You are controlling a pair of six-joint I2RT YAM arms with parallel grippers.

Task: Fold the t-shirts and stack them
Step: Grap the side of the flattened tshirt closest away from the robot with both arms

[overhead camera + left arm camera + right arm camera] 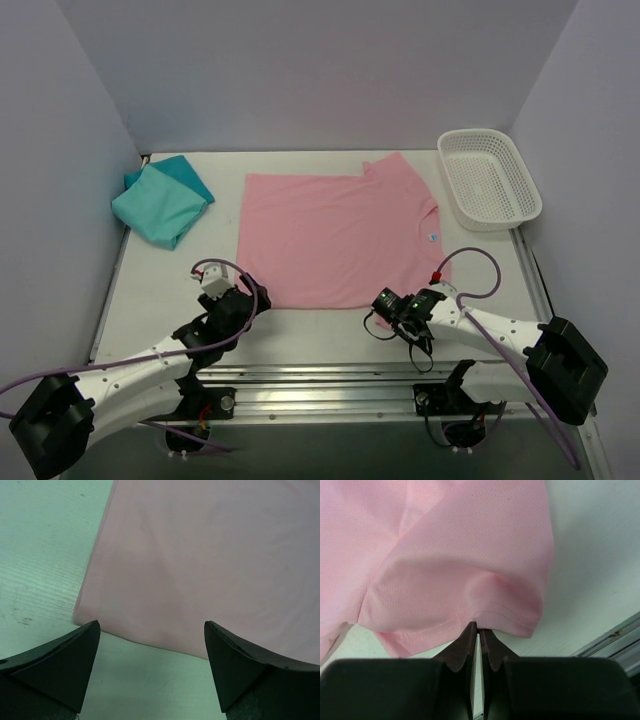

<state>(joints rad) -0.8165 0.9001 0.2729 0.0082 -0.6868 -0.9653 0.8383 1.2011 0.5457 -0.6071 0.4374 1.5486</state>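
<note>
Right wrist cam: right gripper [479, 630] pinches the pink t-shirt [460, 555] by its hem. Left gripper [151, 625] sits spread wide, shirt corner just ahead.

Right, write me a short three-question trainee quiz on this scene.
1. True or false: the teal t-shirt lies folded at the far-left corner of the table.
2. The right end effector is: A) wide open; B) shut on the hem of the pink t-shirt; C) shut on the teal t-shirt.
3. Which end effector stands open by the pink t-shirt's near-left corner?
Key: 1 true; 2 B; 3 the left end effector.
</note>
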